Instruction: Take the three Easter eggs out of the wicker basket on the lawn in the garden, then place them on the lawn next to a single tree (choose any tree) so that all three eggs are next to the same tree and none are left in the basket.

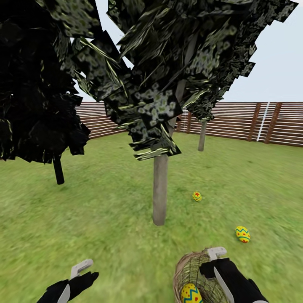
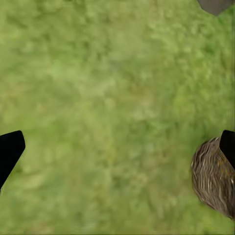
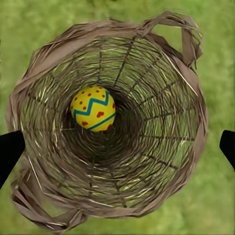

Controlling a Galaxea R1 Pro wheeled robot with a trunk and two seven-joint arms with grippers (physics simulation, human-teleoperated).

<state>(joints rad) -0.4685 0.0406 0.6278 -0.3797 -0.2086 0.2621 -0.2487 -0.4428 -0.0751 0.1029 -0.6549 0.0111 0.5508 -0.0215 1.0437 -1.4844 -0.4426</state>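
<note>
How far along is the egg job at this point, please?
Two eggs already lie on the lawn near the pale-trunked tree: one closer, one farther right. The right gripper hangs open above the wicker basket, holding nothing. The third egg remains at the basket's bottom.

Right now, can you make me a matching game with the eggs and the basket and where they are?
Things:
1. egg with blue zigzag
2. egg with red star mark
3. wicker basket
4. pale tree trunk

Places:
A. under the right gripper, on the lawn
B. standing in the grass, left of two eggs
C. down in the bottom of the basket
D. on the grass, just right of the trunk

Pairs: 1-C, 2-D, 3-A, 4-B
</note>
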